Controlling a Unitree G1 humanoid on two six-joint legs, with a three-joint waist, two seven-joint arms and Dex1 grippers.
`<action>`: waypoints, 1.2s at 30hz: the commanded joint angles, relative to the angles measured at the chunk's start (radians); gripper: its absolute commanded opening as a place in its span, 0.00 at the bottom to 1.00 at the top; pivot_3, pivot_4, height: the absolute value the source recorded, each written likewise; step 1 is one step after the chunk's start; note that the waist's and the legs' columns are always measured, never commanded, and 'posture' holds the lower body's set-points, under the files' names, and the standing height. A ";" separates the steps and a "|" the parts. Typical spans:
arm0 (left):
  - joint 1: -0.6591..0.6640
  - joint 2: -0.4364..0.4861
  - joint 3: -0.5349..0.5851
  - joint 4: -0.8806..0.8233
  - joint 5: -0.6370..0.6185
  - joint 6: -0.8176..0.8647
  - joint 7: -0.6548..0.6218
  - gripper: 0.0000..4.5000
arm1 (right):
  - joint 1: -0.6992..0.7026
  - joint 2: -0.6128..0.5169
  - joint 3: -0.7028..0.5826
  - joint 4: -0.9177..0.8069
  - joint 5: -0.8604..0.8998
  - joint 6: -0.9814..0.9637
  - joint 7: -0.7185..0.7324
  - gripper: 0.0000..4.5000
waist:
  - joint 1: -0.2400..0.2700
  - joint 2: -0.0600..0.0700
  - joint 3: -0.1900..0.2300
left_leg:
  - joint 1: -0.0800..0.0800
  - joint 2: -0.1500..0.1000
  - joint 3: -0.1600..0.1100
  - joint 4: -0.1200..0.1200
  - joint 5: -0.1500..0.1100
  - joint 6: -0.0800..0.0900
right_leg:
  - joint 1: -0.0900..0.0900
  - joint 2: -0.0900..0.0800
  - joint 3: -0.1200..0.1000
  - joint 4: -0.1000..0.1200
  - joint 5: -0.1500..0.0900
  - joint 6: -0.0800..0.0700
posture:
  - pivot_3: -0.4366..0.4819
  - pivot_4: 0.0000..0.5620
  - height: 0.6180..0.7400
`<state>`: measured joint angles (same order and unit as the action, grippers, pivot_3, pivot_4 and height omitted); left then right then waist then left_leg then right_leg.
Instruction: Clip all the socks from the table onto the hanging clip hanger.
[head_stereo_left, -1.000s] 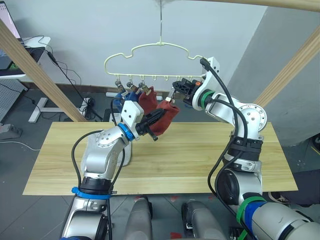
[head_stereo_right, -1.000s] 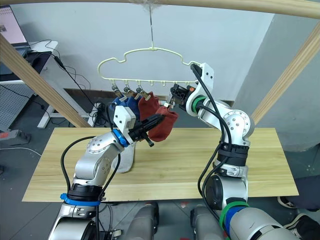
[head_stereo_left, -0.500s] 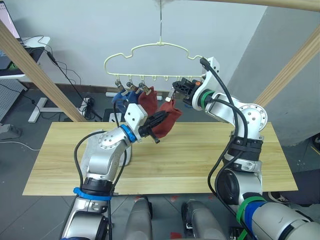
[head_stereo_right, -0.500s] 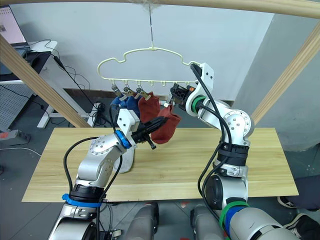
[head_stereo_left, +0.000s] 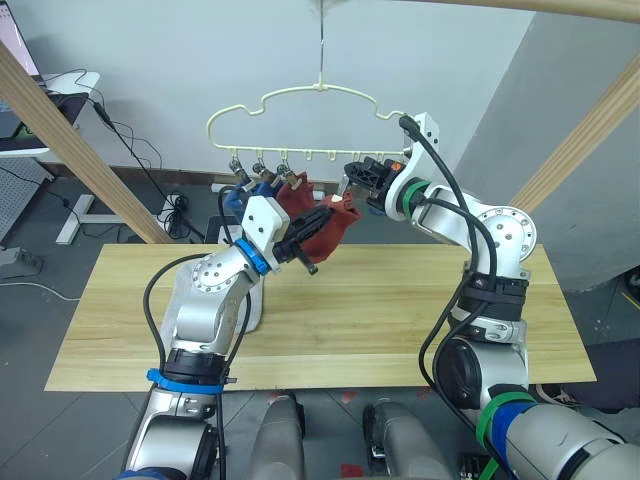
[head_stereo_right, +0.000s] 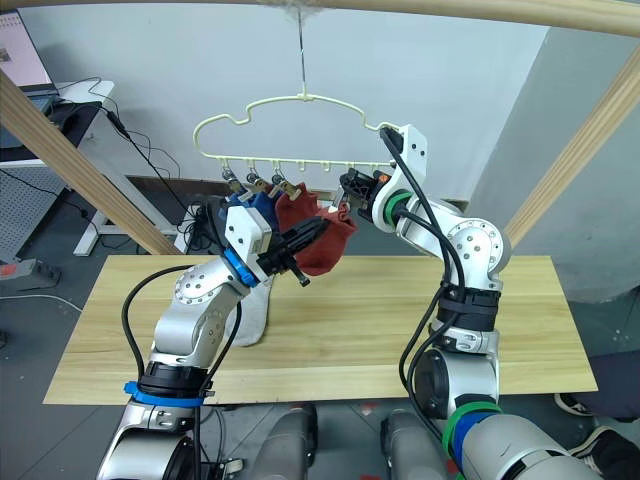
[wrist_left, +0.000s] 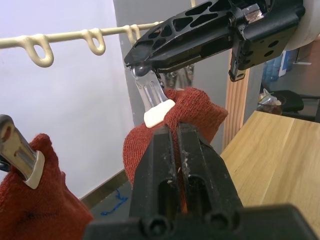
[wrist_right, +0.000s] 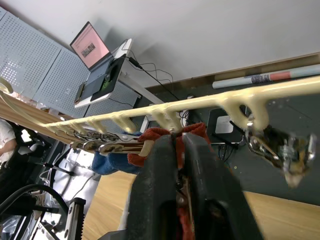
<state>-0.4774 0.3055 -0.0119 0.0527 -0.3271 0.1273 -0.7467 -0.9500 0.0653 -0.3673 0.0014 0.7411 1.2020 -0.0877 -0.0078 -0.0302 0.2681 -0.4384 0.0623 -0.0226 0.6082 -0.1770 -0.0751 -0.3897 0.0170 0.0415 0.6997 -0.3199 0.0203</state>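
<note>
Rust-red sock in hand (head_stereo_left: 328, 224): held up off the tabletop just under the hanger's clip row, its top edge at the mouth of a grey clip (wrist_left: 152, 97), as the left wrist view shows.
Left tool (head_stereo_left: 322, 216): fingers pressed together, pinching the rust-red sock's body from below.
Right tool (head_stereo_left: 352, 177): at the clip row, fingers closed on that clip, apparently squeezing it to hold its jaws apart over the sock edge.
Clip hanger (head_stereo_left: 262, 104): pale-yellow wire, hanging by its hook from the pole above; several loops between the filled clips and the right tool are bare.
Socks already hung: a second rust-red sock (head_stereo_left: 293, 197) and blue socks (head_stereo_left: 252, 192) clipped side by side at the hanger's left end.
Sock left below: a light grey sock (head_stereo_right: 252, 312) lies on the tabletop (head_stereo_left: 380, 320) beside the left arm.
Step in hand: feeding the sock's edge into the opened clip.
Next move calls for: judged from this, the left tool pushing the edge deeper between the clip's jaws, then the right tool letting go so the clip bites before the left one frees the sock.
</note>
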 joint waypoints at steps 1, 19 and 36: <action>-0.005 -0.003 -0.003 -0.021 0.000 -0.018 -0.003 0.00 | 0.005 0.000 0.014 -0.022 0.023 -0.001 0.016 0.41 | 0.000 0.000 0.000 | 0.000 0.000 0.000 0.000 0.000 0.000 | 0.000 0.000 0.000 0.000 0.000 0.000 | 0.52 0.39 1.00; -0.008 -0.003 0.018 -0.008 -0.084 0.175 -0.014 0.64 | 0.314 -0.378 0.227 -0.491 -0.056 -0.134 0.281 1.00 | -0.009 0.000 0.000 | -0.004 -0.001 -0.001 0.001 0.000 0.000 | -0.002 0.000 -0.001 -0.002 0.000 0.000 | 0.47 0.37 1.00; 0.125 0.291 0.172 -0.387 -0.242 0.639 0.130 1.00 | 0.441 -0.319 0.483 -0.400 -0.522 -0.613 0.197 0.65 | -0.021 0.000 0.000 | -0.003 0.000 -0.002 0.002 0.000 0.000 | -0.001 -0.001 0.000 -0.001 0.000 0.000 | 0.53 0.41 1.00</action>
<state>-0.3609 0.5948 0.1326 -0.2748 -0.5672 0.7627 -0.6433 -0.5003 -0.2604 0.1102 -0.3819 0.2474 0.6306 0.1187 -0.0290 -0.0303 0.2682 -0.4416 0.0620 -0.0249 0.6103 -0.1769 -0.0752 -0.3904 0.0163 0.0415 0.6985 -0.3201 0.0206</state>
